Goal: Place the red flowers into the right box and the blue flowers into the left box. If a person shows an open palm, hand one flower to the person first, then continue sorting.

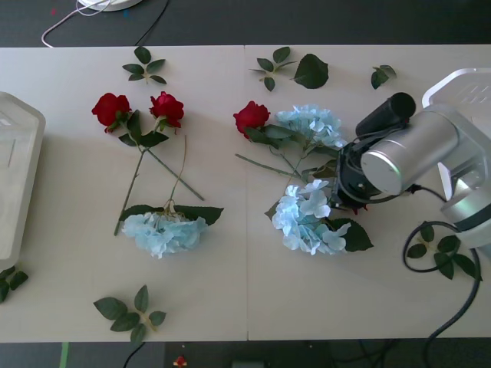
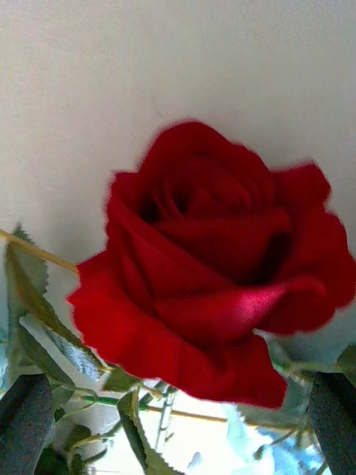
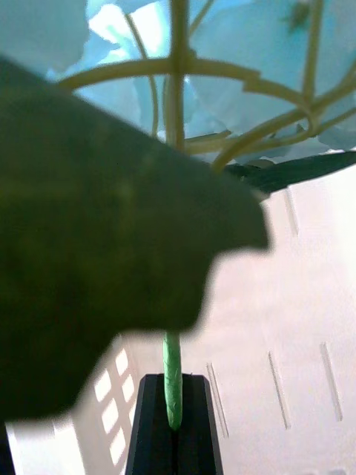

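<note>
My right gripper (image 2: 178,427) is open, a dark finger (image 2: 24,423) at each side of a red flower (image 2: 215,260) that lies on the table close below it. In the front view the right arm's wrist (image 1: 399,157) reaches down between two blue flowers (image 1: 311,124) (image 1: 307,221) and covers that rose. Three more red flowers (image 1: 111,109) (image 1: 167,107) (image 1: 252,116) and another blue flower (image 1: 163,232) lie to the left. My left gripper (image 3: 173,419) is shut on the green stem (image 3: 172,371) of a blue flower (image 3: 245,44), over a slotted white surface (image 3: 297,312). The left box (image 1: 17,176) sits at the left edge, the right box (image 1: 460,83) at the back right.
Loose green leaf sprigs lie scattered: back left (image 1: 144,67), back middle (image 1: 295,67), front left (image 1: 130,313), and by the right arm (image 1: 441,254). A black cable (image 1: 460,314) loops off the right arm. A white cable (image 1: 69,19) lies beyond the table's far edge.
</note>
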Robot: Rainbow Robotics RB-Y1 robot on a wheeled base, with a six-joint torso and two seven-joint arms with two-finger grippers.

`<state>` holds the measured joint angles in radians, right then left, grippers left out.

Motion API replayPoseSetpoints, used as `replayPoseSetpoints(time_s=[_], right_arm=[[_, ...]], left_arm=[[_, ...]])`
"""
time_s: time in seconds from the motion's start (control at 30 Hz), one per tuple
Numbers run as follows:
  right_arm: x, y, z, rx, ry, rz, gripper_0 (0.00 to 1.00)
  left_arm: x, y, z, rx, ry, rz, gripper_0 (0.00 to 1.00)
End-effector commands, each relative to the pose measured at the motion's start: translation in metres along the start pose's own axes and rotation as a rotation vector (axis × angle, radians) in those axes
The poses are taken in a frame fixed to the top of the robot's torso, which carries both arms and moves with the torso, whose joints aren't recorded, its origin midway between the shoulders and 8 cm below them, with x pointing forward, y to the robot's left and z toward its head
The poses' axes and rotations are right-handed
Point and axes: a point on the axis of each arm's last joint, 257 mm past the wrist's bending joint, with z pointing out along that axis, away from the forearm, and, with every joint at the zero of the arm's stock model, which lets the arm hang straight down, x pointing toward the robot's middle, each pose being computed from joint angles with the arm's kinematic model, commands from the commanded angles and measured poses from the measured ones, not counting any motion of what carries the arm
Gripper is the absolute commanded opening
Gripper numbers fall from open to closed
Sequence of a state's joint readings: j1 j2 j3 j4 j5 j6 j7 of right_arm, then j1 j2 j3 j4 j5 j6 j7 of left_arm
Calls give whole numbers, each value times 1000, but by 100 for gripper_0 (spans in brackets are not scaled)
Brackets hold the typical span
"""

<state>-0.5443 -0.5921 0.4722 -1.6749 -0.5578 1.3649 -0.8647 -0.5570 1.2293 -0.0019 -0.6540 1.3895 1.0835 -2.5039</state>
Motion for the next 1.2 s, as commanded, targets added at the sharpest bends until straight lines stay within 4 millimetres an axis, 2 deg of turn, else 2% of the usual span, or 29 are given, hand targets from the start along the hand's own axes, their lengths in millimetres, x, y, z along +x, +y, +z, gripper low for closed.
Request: replayPoseSetpoints(time_s=[0.03, 0.17, 0.37, 0.53, 0.7, 0.73, 0.77, 0.8, 0.83, 0.87, 1.2], right_arm=[[30, 19, -11, -43, 46, 91, 100], [36, 20, -4, -54, 50, 141, 100], [31, 27, 16, -63, 19, 174, 100], [29, 29, 29, -61, 16, 200, 100], [29, 27, 39, -59, 12, 204, 100], [29, 27, 40, -59, 12, 202, 87], [30, 26, 40, -58, 14, 201, 55], [31, 26, 40, -56, 15, 203, 19], [31, 25, 40, -54, 16, 203, 4], [32, 24, 40, -53, 17, 200, 0], [34, 18, 43, -44, 15, 183, 0]], left_arm=[[24, 10, 0, -24, 25, -28, 0], [40, 9, 9, -30, 41, -34, 0], [61, -2, 30, -25, 27, -73, 0], [66, -15, 42, -3, 20, -88, 0], [62, -20, 43, 12, 4, -106, 0], [60, -20, 43, 14, -1, -107, 1], [58, -22, 43, 20, -9, -112, 28], [54, -24, 43, 31, -25, -127, 95], [50, -25, 42, 39, -39, -135, 100], [46, -29, 42, 48, -52, -139, 100], [10, -50, 42, 90, -112, -84, 100]])
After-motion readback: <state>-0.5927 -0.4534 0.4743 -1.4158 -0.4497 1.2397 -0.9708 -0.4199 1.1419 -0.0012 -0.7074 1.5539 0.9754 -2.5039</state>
